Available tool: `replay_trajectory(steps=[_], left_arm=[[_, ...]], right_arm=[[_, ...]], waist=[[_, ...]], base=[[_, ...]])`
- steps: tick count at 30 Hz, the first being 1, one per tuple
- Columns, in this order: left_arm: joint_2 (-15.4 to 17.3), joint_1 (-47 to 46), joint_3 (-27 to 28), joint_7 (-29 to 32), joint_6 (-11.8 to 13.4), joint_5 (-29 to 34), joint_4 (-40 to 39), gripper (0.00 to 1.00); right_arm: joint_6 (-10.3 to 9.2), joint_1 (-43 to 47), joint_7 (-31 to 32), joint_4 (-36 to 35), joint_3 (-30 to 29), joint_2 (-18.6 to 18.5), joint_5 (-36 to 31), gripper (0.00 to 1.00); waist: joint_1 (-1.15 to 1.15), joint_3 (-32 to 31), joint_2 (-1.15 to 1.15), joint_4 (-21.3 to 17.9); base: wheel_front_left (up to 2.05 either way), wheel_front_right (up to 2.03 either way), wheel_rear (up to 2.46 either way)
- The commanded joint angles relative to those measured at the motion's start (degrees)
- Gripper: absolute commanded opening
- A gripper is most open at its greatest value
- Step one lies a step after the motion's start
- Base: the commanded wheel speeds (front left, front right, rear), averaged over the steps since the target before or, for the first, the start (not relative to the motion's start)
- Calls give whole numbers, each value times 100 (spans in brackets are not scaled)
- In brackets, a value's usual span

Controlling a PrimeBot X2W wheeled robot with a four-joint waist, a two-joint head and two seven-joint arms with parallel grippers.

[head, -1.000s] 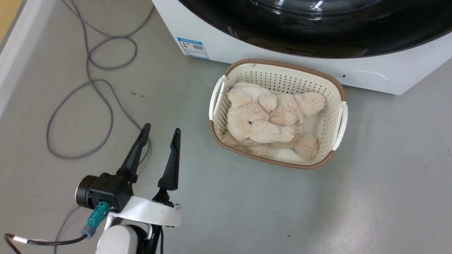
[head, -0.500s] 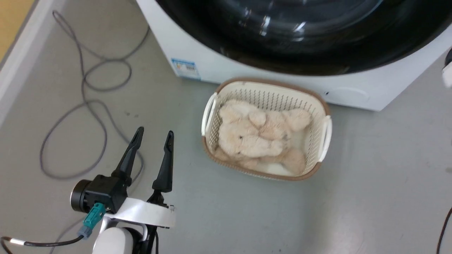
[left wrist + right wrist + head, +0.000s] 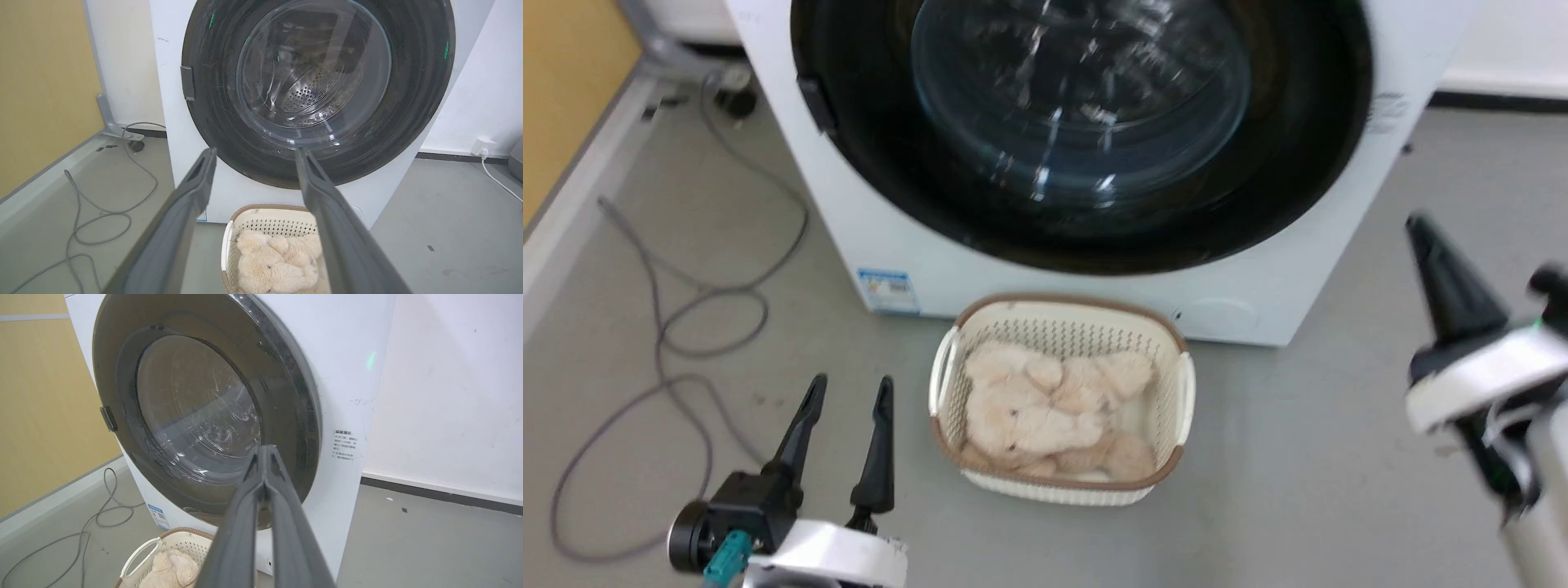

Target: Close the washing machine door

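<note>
The washing machine door (image 3: 1078, 122) looks flush on the washer (image 3: 866, 229) front, so the clenched, empty right pincer (image 3: 1419, 222) should press firmly near its latch (image 3: 814, 104), the released left pincer (image 3: 849, 381) low beside the laundry basket (image 3: 943, 380).

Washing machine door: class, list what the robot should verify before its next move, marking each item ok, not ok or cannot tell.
1. washing machine door appears flush against the machine: ok.
2. Door latched: cannot tell.
3. left gripper open and empty: ok.
4. right gripper shut, holding nothing: ok.
5. basket on the floor below the door, apart from both grippers: ok.
6. grey cable on the floor left of the machine, not across the door: ok.
</note>
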Motion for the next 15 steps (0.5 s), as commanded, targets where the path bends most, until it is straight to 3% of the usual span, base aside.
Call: replay_trajectory(steps=[1,15], left_arm=[[-3,106,14,-25,32,25,5,100],[-4,581,57,-25,89,21,119,100]], right_arm=[[-4,196,-32,-76,-78,111,-59,0],[-4,2322,-115,-1214,-913,1374,-1257,0]], waist=[[0,-262,0,-216],[0,-686,0,-426]], base=[[0,0,0],[0,0,0]])
